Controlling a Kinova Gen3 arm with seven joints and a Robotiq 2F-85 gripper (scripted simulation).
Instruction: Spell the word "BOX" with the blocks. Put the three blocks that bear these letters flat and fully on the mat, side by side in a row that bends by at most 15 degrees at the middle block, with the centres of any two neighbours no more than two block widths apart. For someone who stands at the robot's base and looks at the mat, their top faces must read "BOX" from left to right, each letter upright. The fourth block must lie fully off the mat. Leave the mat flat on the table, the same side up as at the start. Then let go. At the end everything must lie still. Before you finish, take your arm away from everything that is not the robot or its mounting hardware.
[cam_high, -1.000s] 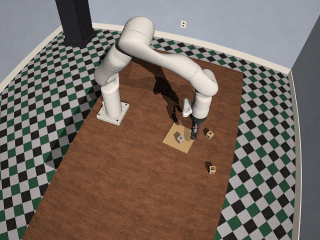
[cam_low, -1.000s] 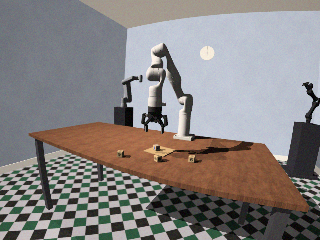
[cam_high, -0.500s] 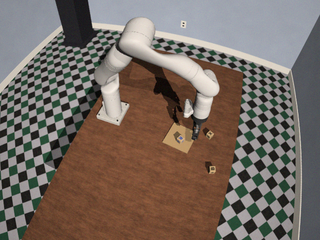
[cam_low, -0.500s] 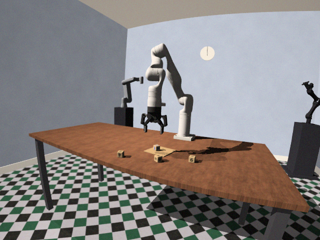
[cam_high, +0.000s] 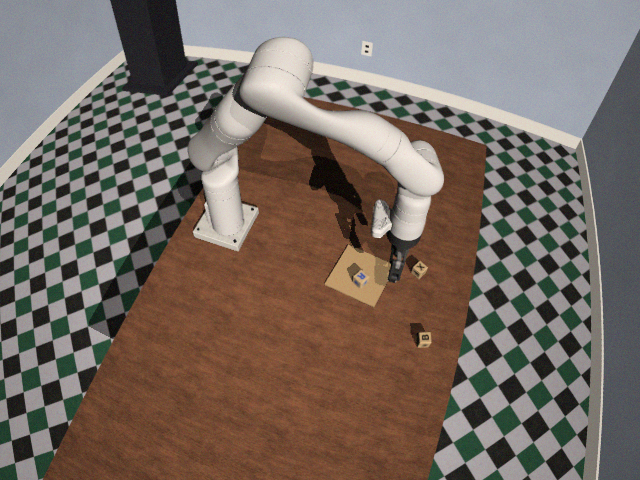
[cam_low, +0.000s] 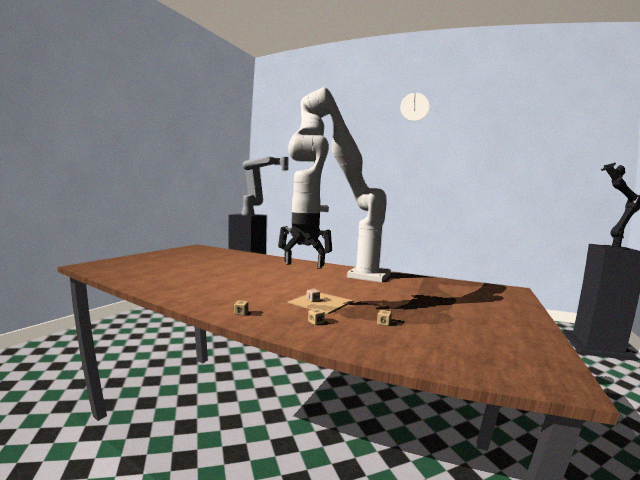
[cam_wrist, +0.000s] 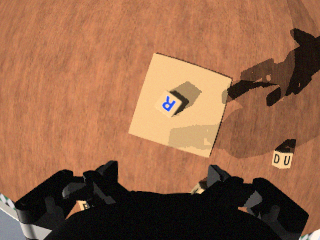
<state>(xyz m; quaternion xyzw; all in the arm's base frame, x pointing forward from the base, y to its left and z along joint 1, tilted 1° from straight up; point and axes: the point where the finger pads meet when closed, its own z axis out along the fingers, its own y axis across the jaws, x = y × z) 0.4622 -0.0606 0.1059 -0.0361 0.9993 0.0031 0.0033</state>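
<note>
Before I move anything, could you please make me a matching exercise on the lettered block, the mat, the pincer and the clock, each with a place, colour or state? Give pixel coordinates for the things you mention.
Things:
1. Block with the blue R (cam_high: 361, 277) (cam_low: 313, 296) (cam_wrist: 168, 104)
2. Mat (cam_high: 369, 294) (cam_low: 330, 302) (cam_wrist: 150, 80)
3. Pincer (cam_high: 394, 279) (cam_low: 303, 265) (cam_wrist: 162, 173)
4. Clock (cam_low: 421, 107)

Descriptions:
A. Open, above the table (cam_high: 258, 361) (cam_low: 206, 279) (cam_wrist: 60, 100)
B. White, high on the wall (cam_low: 491, 129)
C. Resting on something tan
D. Tan, flat on the wood

Right pairs: 1-C, 2-D, 3-A, 4-B
</note>
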